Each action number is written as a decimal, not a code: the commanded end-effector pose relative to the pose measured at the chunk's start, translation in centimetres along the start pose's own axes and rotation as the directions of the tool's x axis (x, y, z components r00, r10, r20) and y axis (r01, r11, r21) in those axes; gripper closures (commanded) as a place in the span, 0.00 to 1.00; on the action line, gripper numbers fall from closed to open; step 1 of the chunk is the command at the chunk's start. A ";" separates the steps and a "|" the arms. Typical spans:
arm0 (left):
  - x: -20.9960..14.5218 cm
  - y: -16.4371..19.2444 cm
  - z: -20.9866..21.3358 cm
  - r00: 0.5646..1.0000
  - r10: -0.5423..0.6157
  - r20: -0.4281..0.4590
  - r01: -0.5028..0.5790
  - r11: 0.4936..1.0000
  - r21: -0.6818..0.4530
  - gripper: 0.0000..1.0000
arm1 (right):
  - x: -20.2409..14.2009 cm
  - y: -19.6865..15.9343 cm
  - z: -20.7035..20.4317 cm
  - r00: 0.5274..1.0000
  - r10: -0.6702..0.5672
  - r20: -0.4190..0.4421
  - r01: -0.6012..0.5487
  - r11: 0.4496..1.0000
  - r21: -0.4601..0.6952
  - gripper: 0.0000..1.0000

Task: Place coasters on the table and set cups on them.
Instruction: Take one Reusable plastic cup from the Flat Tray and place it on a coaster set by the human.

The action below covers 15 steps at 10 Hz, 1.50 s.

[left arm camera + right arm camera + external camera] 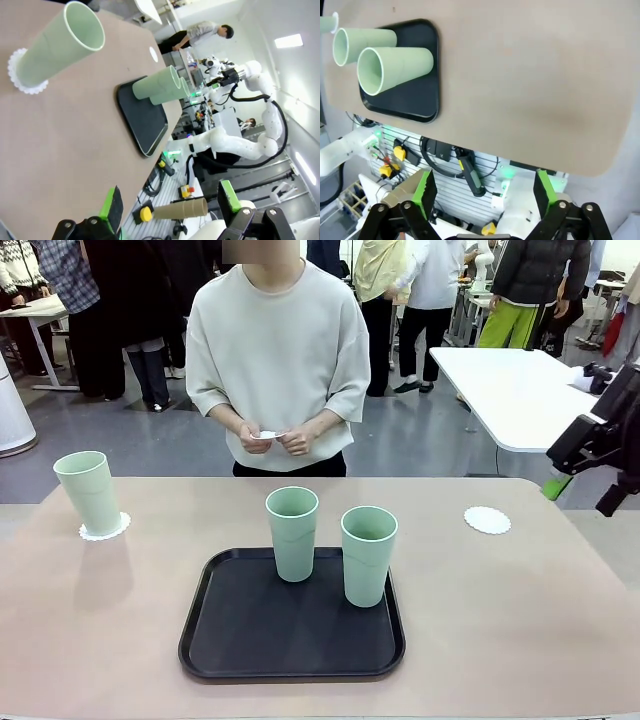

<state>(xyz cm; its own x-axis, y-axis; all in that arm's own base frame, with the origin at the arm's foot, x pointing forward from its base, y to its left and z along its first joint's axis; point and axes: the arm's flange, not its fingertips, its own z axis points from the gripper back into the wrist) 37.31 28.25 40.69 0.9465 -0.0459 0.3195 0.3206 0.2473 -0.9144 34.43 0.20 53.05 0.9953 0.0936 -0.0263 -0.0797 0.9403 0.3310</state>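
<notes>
One cup (pixel 90 492) sits on its coaster (pixel 110 531). Next, probably: move a tray cup (pixel 368 555) onto the bare coaster (pixel 487 520). Left gripper (pixel 170 202) and right gripper (pixel 485 192) stand released, empty.

1. Cups (pixel 292 532): 3, mint green.
2. Coasters (pixel 487 520): 2 lying flat; poss. a 3rd, the small white piece (pixel 268 435) held by person (pixel 280 350).
3. Tray (pixel 200 640): 1, black.
4. Tables: 2, i.e. tan table (pixel 520 630), white table (pixel 510 390).
</notes>
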 end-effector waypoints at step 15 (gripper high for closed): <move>0.1 -0.2 0.3 1.000 0.013 0.004 -0.013 1.000 0.006 0.00 | 5.0 -0.1 -5.3 0.245 0.964 0.103 -0.946 0.214 0.244 0.00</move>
<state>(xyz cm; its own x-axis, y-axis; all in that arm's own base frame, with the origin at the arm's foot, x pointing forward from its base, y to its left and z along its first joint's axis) 37.29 28.28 40.69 0.9464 -0.0452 0.3197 0.3207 0.2474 -0.9143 37.33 3.66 47.23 0.2291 0.8653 0.4458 -0.9620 0.1314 0.2394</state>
